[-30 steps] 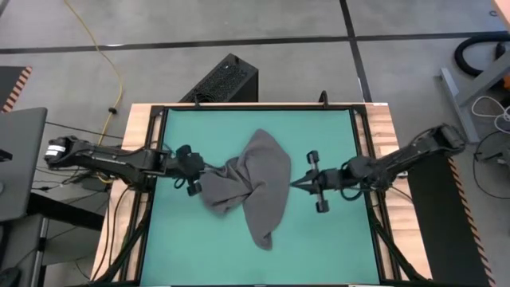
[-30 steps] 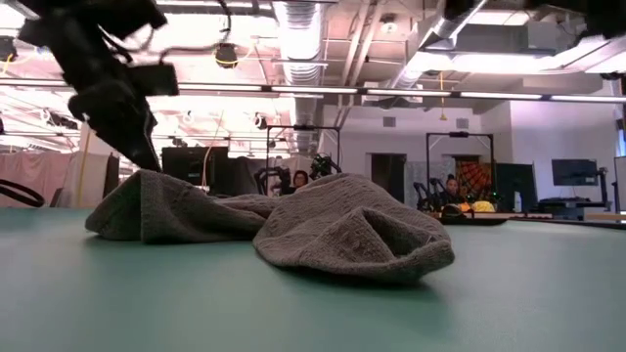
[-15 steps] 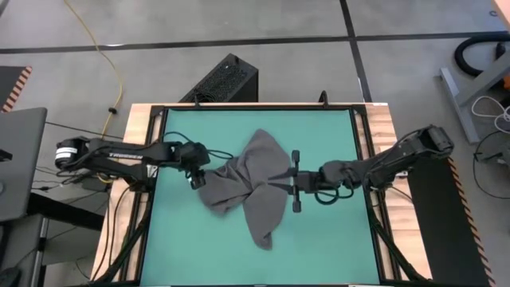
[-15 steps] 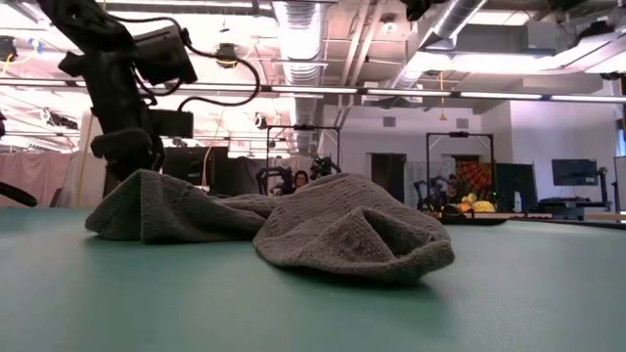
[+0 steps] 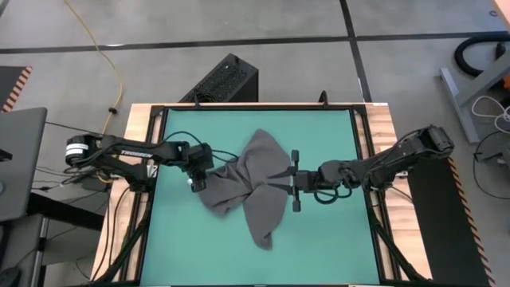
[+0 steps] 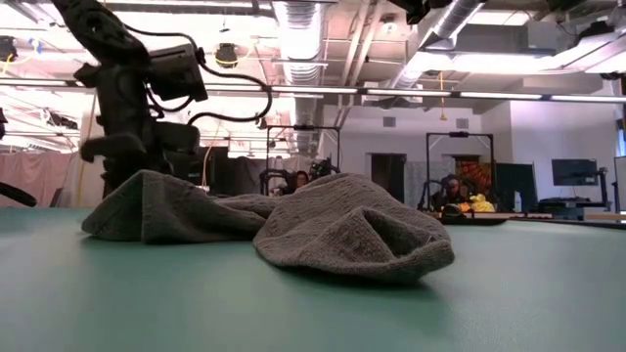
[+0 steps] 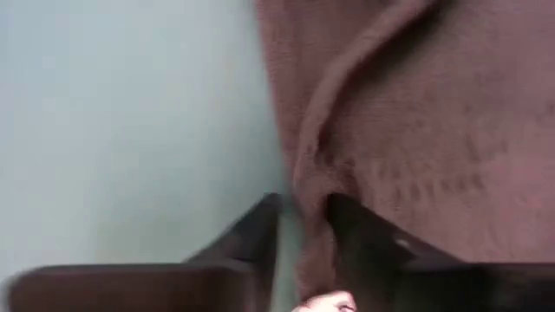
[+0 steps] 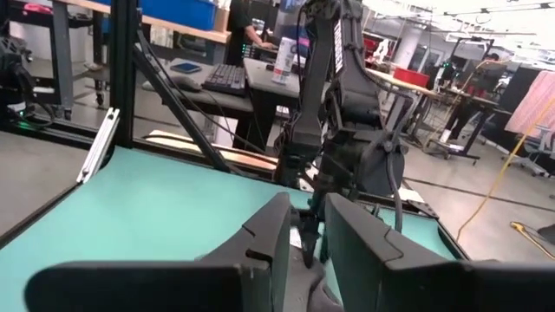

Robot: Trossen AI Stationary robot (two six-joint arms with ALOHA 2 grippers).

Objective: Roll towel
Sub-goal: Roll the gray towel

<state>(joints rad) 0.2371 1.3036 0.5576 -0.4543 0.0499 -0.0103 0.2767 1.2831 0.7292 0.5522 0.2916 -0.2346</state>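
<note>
The dark grey towel [image 5: 255,187] lies crumpled in a heap on the middle of the green mat [image 5: 327,239]; the low view shows it as two humps [image 6: 323,225]. My left gripper [image 5: 201,174] stands at the towel's left end, pointing steeply down, still closing around its edge [image 7: 302,217]. In the low view its fingertips are hidden behind the towel's left hump [image 6: 137,200]. My right gripper [image 5: 273,176] is held level above the towel's right side, pointing toward the left arm. Its fingers [image 8: 305,221] stand a little apart with nothing between them. My left gripper has the towel's left edge [image 7: 305,195] between its two fingers, not yet closed on it, where the cloth curls into a ridge. The fingers come from above, slanting down from the table's left. The towel stays slack on the mat; one layer or several, I cannot tell.
Black frame rails [image 5: 362,159] border the mat. A black box [image 5: 227,80] stands beyond the far edge and a laptop [image 5: 16,159] sits off the left side. Bare mat lies along the near edge. People sit in the room behind [image 6: 450,191].
My left gripper has moved a little toward the towel and down, tipping steeper onto its left edge. My right gripper has moved toward the table's left, from beside the towel's right edge to above the cloth. The towel has kept its shape.
</note>
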